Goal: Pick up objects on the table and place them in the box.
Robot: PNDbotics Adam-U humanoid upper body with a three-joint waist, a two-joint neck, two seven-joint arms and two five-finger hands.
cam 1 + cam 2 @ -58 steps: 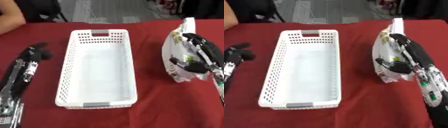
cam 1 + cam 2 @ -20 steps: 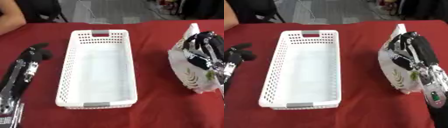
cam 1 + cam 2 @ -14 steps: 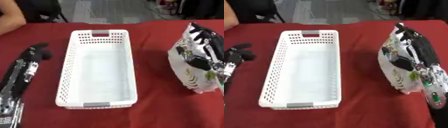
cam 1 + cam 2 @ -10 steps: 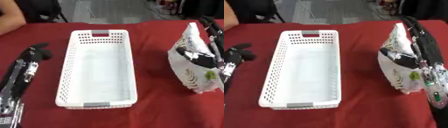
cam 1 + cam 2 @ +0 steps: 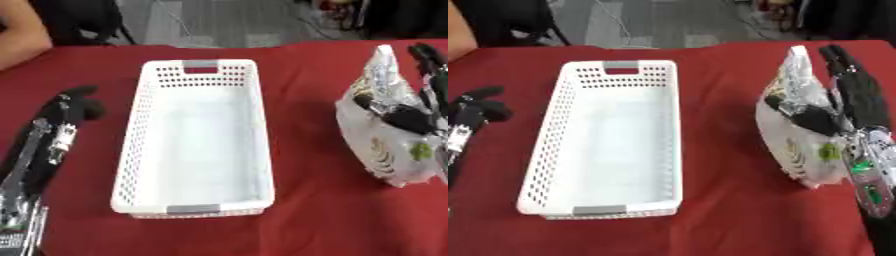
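Standing lengthwise at the middle of the desk [image 5: 710,210], a long white plastic box [image 5: 544,165] is being shown with nothing in it; its walls are perforated with rows of small holes, its floor is smooth, and a grey handle patch is seen at each short end. The desk is being covered by a plain red cloth.

To the right of the box, well apart from it, a white bag [image 5: 794,145] is standing on edge against the cloth by the right hand [image 5: 846,112]. The bag is puffy and crinkled, with a sealed flat top edge pointing away from the robot, darker printed markings on its face and a small green patch near its lower part. The hand's thumb is being pressed across the front face of the bag while the straight black fingers [image 5: 842,65] are being held open, clear of it, so the bag is not being pinched between them.

At the left edge of the desk, beside the box, the left hand [image 5: 74,102] is being rested with its black fingers loosely curled, holding nothing.
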